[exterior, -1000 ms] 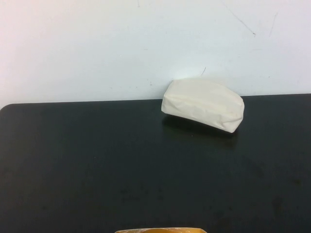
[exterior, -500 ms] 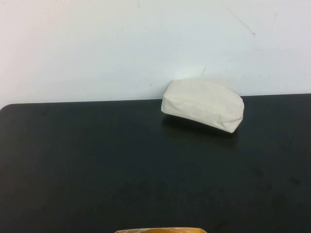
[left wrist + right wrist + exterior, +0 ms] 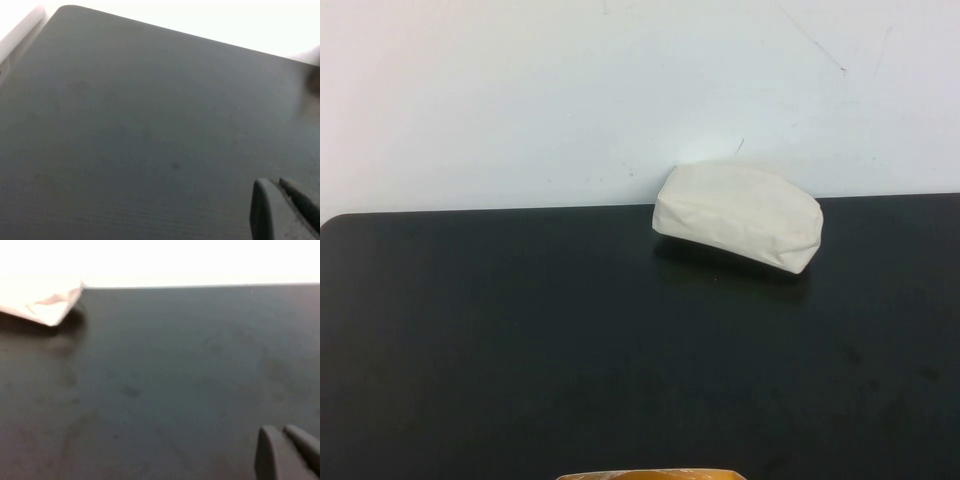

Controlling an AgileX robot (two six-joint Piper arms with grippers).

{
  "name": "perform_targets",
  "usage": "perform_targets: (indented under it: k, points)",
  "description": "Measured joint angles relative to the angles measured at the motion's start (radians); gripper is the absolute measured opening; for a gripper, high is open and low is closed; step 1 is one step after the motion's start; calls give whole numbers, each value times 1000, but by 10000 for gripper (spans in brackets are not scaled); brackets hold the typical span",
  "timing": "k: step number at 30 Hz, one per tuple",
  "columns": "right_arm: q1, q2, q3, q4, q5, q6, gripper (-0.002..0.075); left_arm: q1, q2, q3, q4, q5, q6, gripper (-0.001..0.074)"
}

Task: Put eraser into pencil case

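The cream fabric pencil case (image 3: 738,215) lies on its side at the back of the black table (image 3: 520,330), right of centre, against the white wall. One end of it also shows in the right wrist view (image 3: 42,302). The eraser is not visible in any view. My left gripper (image 3: 274,182) hovers over bare table, its fingers together and empty. My right gripper (image 3: 279,429) is also shut and empty, over bare table well short of the pencil case. Neither gripper shows in the high view.
A yellow-orange object (image 3: 650,474) pokes in at the near edge of the high view. The table's rounded back-left corner (image 3: 65,9) meets the white wall (image 3: 520,100).
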Motion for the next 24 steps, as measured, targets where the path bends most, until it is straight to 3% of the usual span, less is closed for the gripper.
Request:
perform_targets:
  k: [6, 24]
  points:
    - [0, 0, 11, -33, 33, 78, -1, 0, 0, 0, 0, 0, 0, -1]
    - [0, 0, 9, -39, 51, 97, -1, 0, 0, 0, -2, 0, 0, -1]
